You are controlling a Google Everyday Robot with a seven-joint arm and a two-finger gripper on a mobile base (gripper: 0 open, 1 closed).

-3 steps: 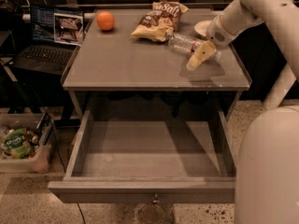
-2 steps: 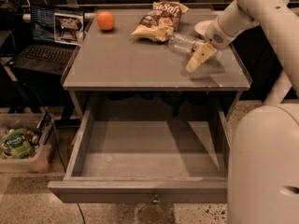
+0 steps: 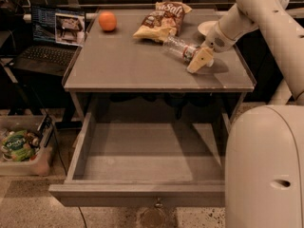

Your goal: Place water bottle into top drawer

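Little has changed since the earlier frame. The gripper [image 3: 200, 61] hangs low over the bench [image 3: 128, 68], at the right end of the water bottle [image 3: 176, 45] (whether it grips, I cannot tell). The bottle lies just beside a chip bag [image 3: 159, 20], and the top drawer [image 3: 137, 196] stands open below.

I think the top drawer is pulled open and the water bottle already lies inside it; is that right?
Not quite: the camera view shows the water bottle lying on the tabletop beside the chip bag, with the end effector at it. The top drawer is indeed pulled open.
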